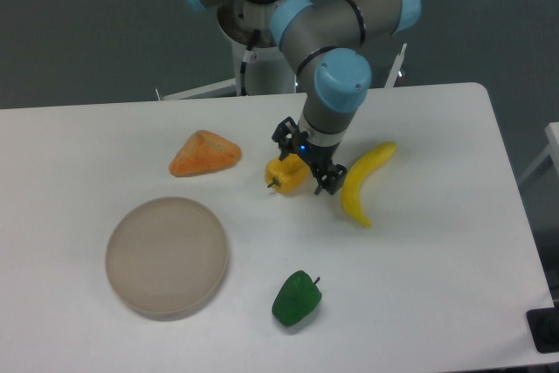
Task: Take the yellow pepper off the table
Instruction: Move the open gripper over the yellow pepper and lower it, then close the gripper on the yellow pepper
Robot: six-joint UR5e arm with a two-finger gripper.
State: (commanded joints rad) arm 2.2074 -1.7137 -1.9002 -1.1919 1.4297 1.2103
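A: White laminate, by the look of it: the table (419, 242) takes up most of the view, a flat top with rounded corners. Arm (349, 15) reaches in from the far edge, wrist pointed down.

B: Next in size?

A: Round beige plate (166, 257), near left. Then the banana (362, 183), right of centre, and the orange wedge (204, 153), left of centre. Green pepper (296, 298) sits near the front edge.

B: And the target?

A: Yellow pepper (286, 173) lies mid-table, between wedge and banana, closer to the banana. It seems tipped on its side, the short dark stem pointing toward the front left.

B: Claw state?

A: Gripper (307, 165) is above the pepper. One finger shows behind the fruit, the other in front on the banana side. Spread is full, roughly the pepper's width. The pads do not press the skin.

B: Handling estimate?

A: Judgement only: small, looks like a light toy or plastic fruit, glossy skin, so likely slippery. Lobed body means uneven contact; pads on a ridge could skid into a groove.

B: Where to grip?

A: Across the widest part of the body, fingers on opposite lobes. Avoid the stem end: too narrow. Firm squeeze seems safe if the shell is stiff; unconfirmed.
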